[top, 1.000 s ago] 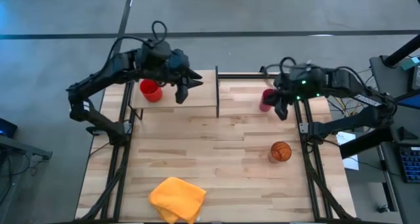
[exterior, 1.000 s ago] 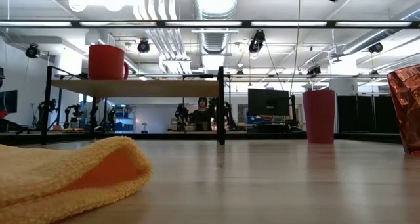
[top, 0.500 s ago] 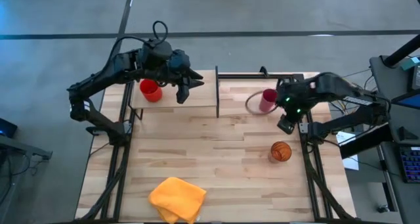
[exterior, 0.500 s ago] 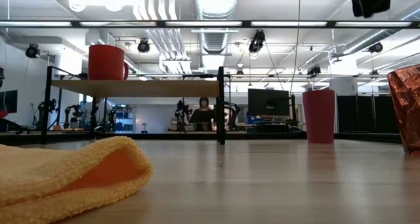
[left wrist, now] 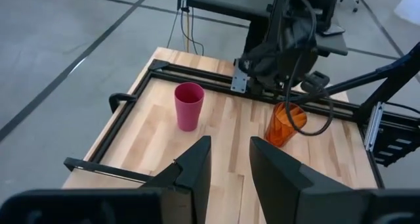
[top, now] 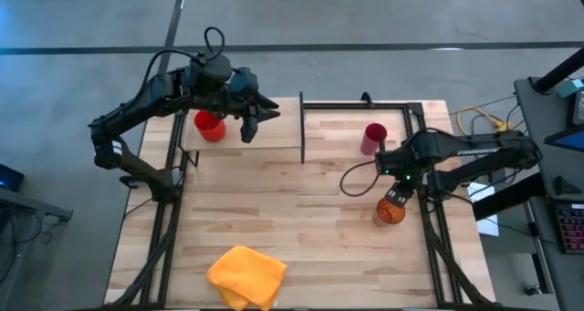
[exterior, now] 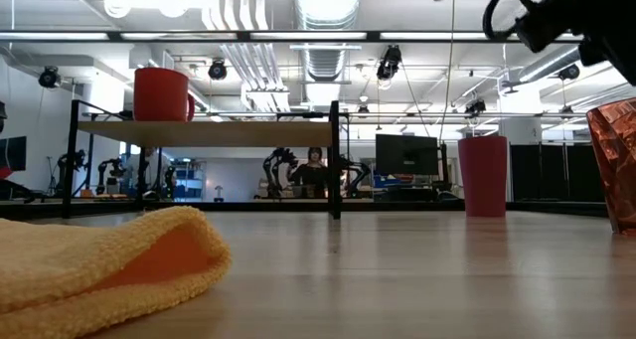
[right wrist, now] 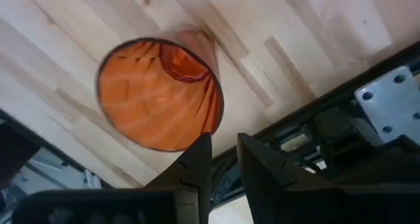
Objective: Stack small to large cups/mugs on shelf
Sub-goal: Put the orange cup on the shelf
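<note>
The red mug (top: 210, 126) (exterior: 162, 93) stands upright on the shelf (top: 274, 133) (exterior: 219, 132), left of its dark divider (top: 302, 129). The pink tumbler (top: 373, 138) (left wrist: 188, 106) stands on the tabletop to the right of the shelf. The orange striped cup (top: 391, 211) (right wrist: 161, 96) stands mouth up near the table's right edge. My right gripper (top: 398, 194) (right wrist: 223, 142) hovers open just above that cup, pointing down and touching nothing. My left gripper (top: 248, 124) (left wrist: 230, 145) waits open above the shelf, right of the red mug.
A yellow-orange cloth (top: 246, 276) (exterior: 99, 264) lies crumpled near the table's near edge. The black frame rail (right wrist: 315, 125) runs along the table's right edge close to the orange cup. Bare planks lie between the shelf and the cloth.
My right gripper has left the pink tumbler's side, swung toward the table's near edge and come down over the orange cup. The tumbler stays standing where it was. The left arm has hardly moved.
</note>
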`<state>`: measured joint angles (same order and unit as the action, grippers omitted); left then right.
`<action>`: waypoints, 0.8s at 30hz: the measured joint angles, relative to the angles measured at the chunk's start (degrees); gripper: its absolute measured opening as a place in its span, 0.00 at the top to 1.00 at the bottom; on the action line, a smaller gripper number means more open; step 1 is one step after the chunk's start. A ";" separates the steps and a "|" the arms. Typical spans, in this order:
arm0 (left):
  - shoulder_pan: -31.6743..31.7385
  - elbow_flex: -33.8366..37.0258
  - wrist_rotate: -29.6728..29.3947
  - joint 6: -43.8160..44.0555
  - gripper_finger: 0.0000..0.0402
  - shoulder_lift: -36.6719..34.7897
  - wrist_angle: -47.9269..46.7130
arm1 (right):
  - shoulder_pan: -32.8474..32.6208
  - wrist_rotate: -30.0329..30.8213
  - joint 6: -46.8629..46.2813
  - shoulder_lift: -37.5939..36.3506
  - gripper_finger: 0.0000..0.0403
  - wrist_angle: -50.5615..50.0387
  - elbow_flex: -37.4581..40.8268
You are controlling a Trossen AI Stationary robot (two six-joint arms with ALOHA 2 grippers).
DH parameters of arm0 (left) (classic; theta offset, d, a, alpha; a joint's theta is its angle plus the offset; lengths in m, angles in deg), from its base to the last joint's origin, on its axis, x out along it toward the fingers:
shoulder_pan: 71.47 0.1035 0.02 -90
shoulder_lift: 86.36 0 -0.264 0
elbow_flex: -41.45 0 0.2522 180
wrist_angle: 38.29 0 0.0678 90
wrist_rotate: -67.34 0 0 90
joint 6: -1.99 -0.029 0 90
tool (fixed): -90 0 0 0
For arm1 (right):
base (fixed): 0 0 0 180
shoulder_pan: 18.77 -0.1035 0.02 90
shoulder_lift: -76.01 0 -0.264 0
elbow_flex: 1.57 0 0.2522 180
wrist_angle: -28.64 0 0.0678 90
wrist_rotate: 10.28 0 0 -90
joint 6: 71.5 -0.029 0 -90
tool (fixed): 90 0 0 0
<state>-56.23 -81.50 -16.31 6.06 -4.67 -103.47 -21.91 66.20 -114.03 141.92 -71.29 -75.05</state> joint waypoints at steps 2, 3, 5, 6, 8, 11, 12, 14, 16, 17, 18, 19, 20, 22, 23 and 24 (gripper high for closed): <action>0.00 0.00 -0.01 0.00 0.78 0.07 0.00 | -0.98 -0.15 -0.91 -0.09 0.83 1.37 1.97; 0.00 0.00 -0.01 0.01 0.78 0.12 0.00 | -1.36 -0.28 -1.01 -0.09 0.83 1.97 2.72; 0.00 0.00 -0.01 0.00 0.78 0.19 -0.02 | -2.10 -0.44 -1.31 -0.11 0.83 3.35 3.83; 0.00 0.00 -0.01 0.00 0.78 0.20 -0.02 | -2.37 -0.44 -1.61 -0.11 0.83 4.03 4.23; 0.00 0.00 -0.03 0.02 0.78 0.20 0.00 | -2.62 -0.44 -2.28 -0.13 0.83 5.18 4.75; 0.00 0.00 -0.03 0.02 0.78 0.15 -0.02 | -2.64 -0.44 -2.33 -0.13 0.83 6.15 5.43; -0.02 0.00 -0.03 0.02 0.78 0.15 0.00 | -2.64 -0.44 -2.33 -0.14 0.83 6.41 5.72; -0.04 0.00 -0.03 0.02 0.78 0.11 0.00 | -2.64 -0.36 -2.33 -0.14 0.83 6.42 6.27; -0.04 0.00 -0.03 0.02 0.78 0.09 0.00 | -2.64 -0.18 -2.42 -0.14 0.83 6.93 6.67; -0.04 0.00 -0.05 0.02 0.78 0.09 0.00 | -2.64 -0.13 -2.44 -0.15 0.83 7.07 6.74; -0.04 0.00 -0.05 0.02 0.78 0.09 0.00 | -2.64 -0.06 -2.44 -0.15 0.83 7.26 6.77; -0.04 0.00 -0.05 0.02 0.78 0.09 0.00 | -2.64 0.02 -2.44 -0.15 0.83 7.59 6.79; -0.04 0.00 -0.05 0.02 0.78 0.09 0.00 | -2.64 0.02 -2.46 -0.15 0.83 7.83 6.84; -0.04 0.00 -0.07 0.02 0.78 0.09 0.00 | -2.64 0.04 -2.46 -0.15 0.83 8.10 7.00; -0.04 0.00 -0.07 0.02 0.78 0.09 0.00 | -2.64 0.10 -2.44 -0.15 0.83 8.41 7.10; -0.04 0.00 -0.07 0.02 0.78 0.09 0.00 | -2.64 0.32 -2.45 -0.15 0.83 8.86 7.19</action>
<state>-56.27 -81.50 -16.38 6.08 -4.58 -103.47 -24.55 66.52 -116.47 141.77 -62.43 -67.86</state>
